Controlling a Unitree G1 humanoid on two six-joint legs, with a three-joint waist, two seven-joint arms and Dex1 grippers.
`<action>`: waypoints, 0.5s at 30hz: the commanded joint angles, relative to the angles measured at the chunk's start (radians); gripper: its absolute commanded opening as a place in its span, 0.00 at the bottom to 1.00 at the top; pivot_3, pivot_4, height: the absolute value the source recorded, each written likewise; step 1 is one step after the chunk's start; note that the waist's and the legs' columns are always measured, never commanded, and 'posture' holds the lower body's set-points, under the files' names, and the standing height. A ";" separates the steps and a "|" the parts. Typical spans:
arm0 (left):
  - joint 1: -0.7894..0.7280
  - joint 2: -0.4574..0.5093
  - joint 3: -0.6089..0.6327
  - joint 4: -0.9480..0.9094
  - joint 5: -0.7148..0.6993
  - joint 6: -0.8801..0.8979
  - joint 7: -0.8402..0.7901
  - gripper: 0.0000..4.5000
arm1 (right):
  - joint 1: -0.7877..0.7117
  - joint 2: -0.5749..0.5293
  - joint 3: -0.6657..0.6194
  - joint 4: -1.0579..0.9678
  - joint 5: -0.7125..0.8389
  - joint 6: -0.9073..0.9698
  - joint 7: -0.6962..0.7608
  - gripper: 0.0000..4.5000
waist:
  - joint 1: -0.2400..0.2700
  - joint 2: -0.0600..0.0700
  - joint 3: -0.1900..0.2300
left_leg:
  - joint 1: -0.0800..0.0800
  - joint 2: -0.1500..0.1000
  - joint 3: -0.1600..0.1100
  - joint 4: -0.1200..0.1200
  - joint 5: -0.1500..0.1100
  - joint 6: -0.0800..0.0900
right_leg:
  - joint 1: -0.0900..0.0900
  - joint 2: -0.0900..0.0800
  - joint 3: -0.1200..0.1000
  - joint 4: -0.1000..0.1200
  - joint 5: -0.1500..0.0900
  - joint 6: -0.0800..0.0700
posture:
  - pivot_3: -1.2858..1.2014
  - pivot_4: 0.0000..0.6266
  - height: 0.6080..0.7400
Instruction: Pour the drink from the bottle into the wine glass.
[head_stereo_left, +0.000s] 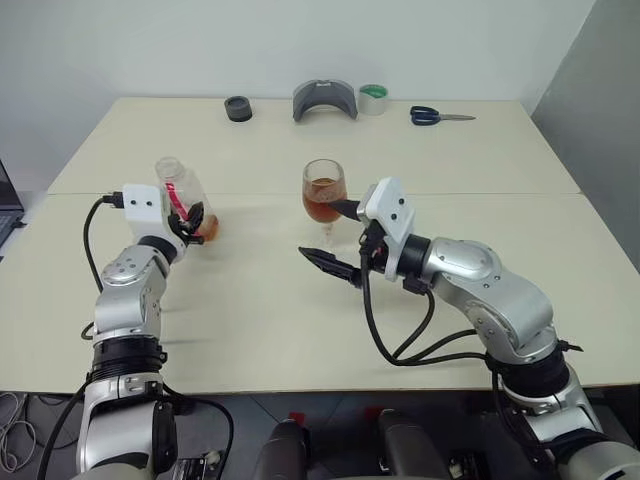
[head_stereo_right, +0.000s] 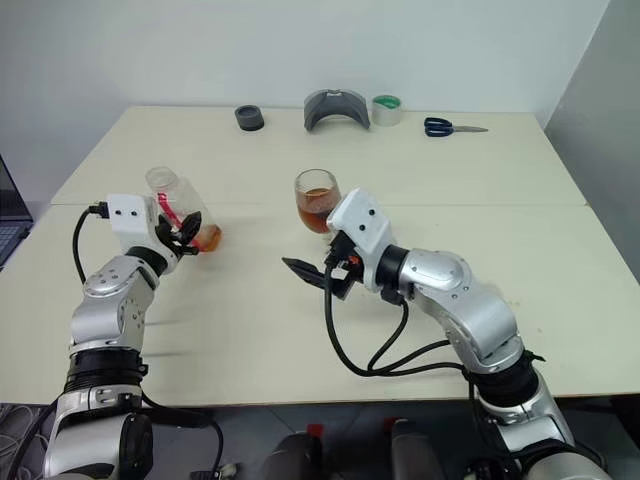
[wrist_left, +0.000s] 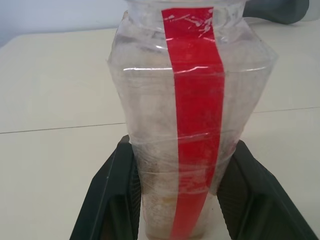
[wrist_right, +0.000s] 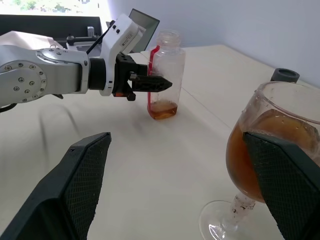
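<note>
Left hand (head_stereo_left: 193, 222) clamped on bottle (head_stereo_left: 183, 197), nearly empty, uncapped. Right hand (head_stereo_left: 338, 238) spread wide, one finger beside wine glass (head_stereo_left: 323, 190): nudge it, full bowl probably tips onto table (head_stereo_left: 270, 300).

Soft, even light fills the room, bright without harsh contrast. The pale bench (head_stereo_left: 300, 300) carries only faint, diffuse shadows beneath the arms in the lower half of the head views. Small white glints sit on the wine glass (head_stereo_left: 323, 190) rim and on the bottle (wrist_left: 192, 125), whose clear plastic shows streaky reflections across the wrist view. In the right wrist view the near black fingers (wrist_right: 75, 190) look soft and oversized at the lower corners, and the window at upper left is blown out.
</note>
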 joint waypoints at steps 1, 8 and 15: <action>0.013 0.012 0.016 0.003 -0.006 -0.026 -0.009 0.59 | -0.016 0.009 -0.001 -0.029 -0.005 -0.007 -0.002 1.00 | 0.000 0.000 0.000 | 0.000 0.000 0.000 0.000 0.000 0.000 | 0.000 0.000 0.000 0.000 0.000 0.000 | 0.52 0.24 1.00; 0.014 0.023 0.000 0.014 0.016 -0.063 -0.018 1.00 | -0.011 0.013 -0.003 -0.034 -0.009 -0.002 -0.004 1.00 | 0.000 0.000 0.000 | 0.000 0.000 0.000 0.000 0.000 0.000 | 0.000 0.000 0.000 0.000 0.000 0.000 | 0.52 0.24 1.00; 0.073 0.025 -0.007 -0.028 0.031 -0.140 -0.043 1.00 | 0.099 -0.050 -0.009 -0.060 -0.055 -0.105 0.029 1.00 | 0.001 0.000 0.000 | 0.000 0.000 0.000 0.000 0.000 0.000 | 0.000 0.000 0.000 -0.001 0.000 0.000 | 0.52 0.24 1.00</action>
